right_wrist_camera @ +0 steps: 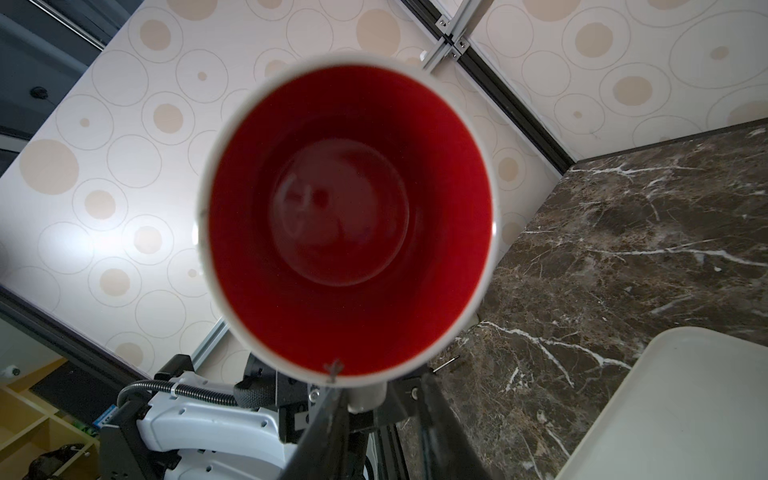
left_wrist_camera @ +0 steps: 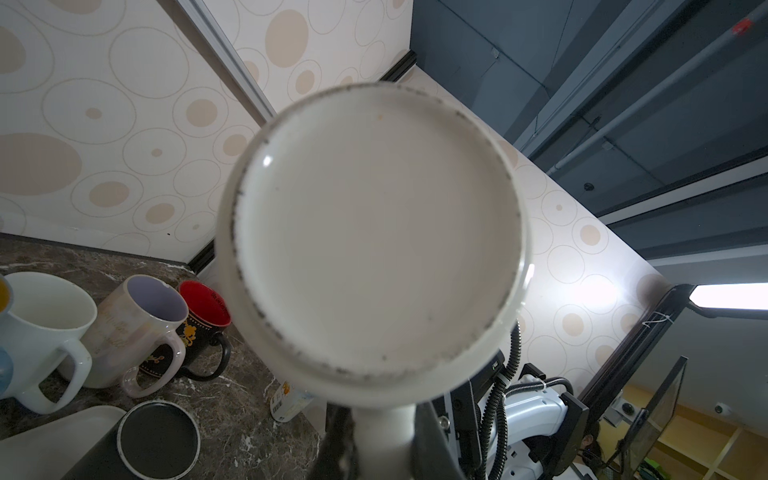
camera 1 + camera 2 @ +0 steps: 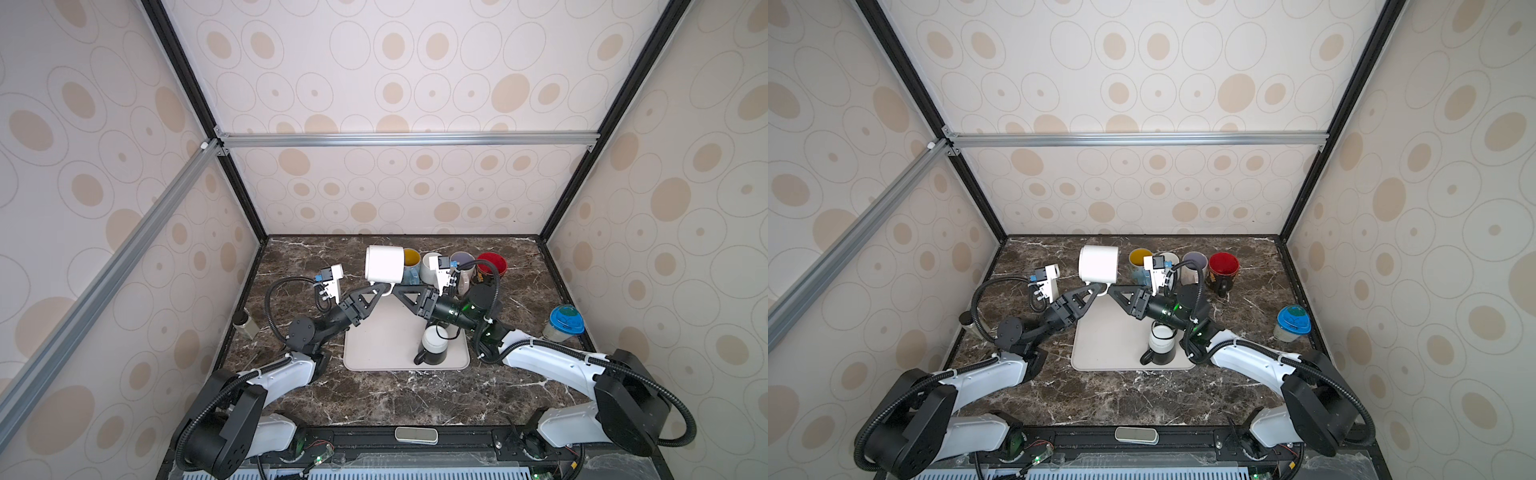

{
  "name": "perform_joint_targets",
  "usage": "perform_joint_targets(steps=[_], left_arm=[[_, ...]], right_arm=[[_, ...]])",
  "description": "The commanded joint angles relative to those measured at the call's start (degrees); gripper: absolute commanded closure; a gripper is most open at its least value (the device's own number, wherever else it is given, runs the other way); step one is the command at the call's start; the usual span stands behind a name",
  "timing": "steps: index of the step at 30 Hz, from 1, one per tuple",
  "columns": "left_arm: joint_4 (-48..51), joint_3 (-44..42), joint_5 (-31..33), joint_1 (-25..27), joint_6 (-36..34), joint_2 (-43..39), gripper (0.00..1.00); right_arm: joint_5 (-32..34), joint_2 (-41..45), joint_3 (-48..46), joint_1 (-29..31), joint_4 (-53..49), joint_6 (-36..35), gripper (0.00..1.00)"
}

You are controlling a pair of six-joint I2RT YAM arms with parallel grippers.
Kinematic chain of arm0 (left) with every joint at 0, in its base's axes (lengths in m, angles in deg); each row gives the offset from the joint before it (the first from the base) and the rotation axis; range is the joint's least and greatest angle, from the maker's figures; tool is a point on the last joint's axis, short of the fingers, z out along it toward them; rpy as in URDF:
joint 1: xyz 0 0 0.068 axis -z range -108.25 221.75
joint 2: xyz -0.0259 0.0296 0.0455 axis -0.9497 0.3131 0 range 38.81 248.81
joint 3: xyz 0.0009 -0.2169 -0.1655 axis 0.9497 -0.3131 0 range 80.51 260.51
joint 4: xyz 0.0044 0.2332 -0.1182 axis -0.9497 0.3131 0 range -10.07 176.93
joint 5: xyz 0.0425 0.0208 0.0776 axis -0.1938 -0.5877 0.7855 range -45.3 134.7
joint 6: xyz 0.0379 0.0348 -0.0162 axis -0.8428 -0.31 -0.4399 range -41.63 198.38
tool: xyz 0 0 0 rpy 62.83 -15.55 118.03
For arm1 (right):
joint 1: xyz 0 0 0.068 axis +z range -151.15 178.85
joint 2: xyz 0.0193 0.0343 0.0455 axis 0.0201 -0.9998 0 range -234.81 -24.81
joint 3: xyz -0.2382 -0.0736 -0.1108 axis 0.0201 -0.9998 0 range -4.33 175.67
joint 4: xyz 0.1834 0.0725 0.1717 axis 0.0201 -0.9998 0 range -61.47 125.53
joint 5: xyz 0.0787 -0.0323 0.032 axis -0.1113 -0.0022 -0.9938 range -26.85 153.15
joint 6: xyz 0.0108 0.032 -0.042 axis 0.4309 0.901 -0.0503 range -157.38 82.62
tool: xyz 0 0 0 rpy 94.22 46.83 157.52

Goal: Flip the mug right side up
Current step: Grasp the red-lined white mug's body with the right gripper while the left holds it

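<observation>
Left tool [image 3: 375, 286]: clamped on handle [image 2: 382, 424] of mug [image 3: 384, 264], held sideways aloft.
Right tool [image 3: 395, 287]: flanks handle; grip unclear.
Risk: early release drops mug.

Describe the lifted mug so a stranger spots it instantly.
Start at the beige mat mid-table. Above its far edge, a mug hangs in the air, held by its handle. Unlike the standing mugs behind, it lies sideways, white outside, red inside.
</observation>
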Motion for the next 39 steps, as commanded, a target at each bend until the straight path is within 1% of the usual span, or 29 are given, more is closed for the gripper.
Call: perform_joint_targets(steps=[1,5,12,17,18,20,21,22,26,33,34,39], left_arm=[[-12.2,1.1,-1.9,0.1,3.4,0.6,1.0],[-11.9,0.9,-1.9,0.1,3.0,0.9,1.0],[-7.3,0.8,-1.9,1.3,0.9,-0.1,1.0],[-6.5,0.4,-1.6,2.6,0.2,0.1,1.0],[-6.6,0.4,-1.8,2.6,0.2,0.3,1.0],[-6.6,-0.1,-1.9,2.6,-0.1,0.4,1.0],[-6.5,-0.3,-1.8,2.6,-0.3,0.6,1.0],[-6.4,-0.3,-1.8,2.6,-0.6,0.9,1.0],[-7.9,-0.3,-2.2,2.6,0.0,2.7,1.0],[-10.7,-0.5,-2.1,2.5,2.0,5.9,1.0],[-10.5,-0.5,-2.1,2.5,2.0,6.0,0.98],[-7.8,-0.2,-2.1,1.9,0.8,5.1,0.66]], right_arm=[[-0.4,-1.0,1.9,0.4,2.0,-0.1,0.7],[-0.9,-1.8,2.8,0.4,2.2,0.3,0.7],[-0.5,-3.5,4.7,0.4,2.3,0.4,0.7],[-1.2,-6.4,5.7,0.5,4.8,2.3,0.71],[-1.2,-6.8,5.7,0.4,5.2,2.5,0.73],[-1.2,-7.0,5.7,0.5,5.4,2.6,0.82],[-1.1,-7.0,5.7,0.4,5.5,2.5,0.88],[-1.1,-6.9,5.6,0.4,5.5,2.4,0.92],[-0.9,-6.3,5.1,0.5,5.0,1.9,1.0],[-0.3,-4.2,3.9,0.4,2.6,0.4,1.0],[-0.1,-4.1,3.8,0.4,2.6,0.2,1.0],[1.2,-2.0,2.5,0.4,1.0,-1.1,1.0]])
